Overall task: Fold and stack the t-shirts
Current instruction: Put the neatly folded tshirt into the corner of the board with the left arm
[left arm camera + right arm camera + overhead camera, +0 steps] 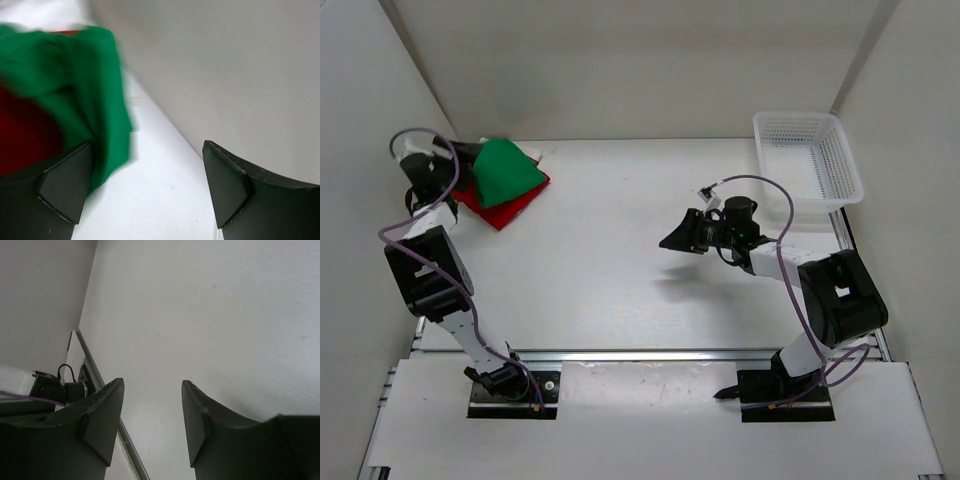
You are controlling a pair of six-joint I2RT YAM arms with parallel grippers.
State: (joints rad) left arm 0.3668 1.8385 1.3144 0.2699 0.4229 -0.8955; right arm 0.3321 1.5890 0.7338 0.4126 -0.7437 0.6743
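A folded green t-shirt lies on top of a red t-shirt at the table's far left. A small strip of white cloth shows at the pile's far edge; it may be the white t-shirt. My left gripper is at the pile's left edge. In the left wrist view this gripper is open over bare table, with the green t-shirt beside its left finger and red cloth under it. My right gripper hovers open right of centre, nothing between its fingers.
A white lattice basket stands at the far right corner. White walls close in the table on the left, back and right. A metal rail runs along the table's near edge, by the arm bases.
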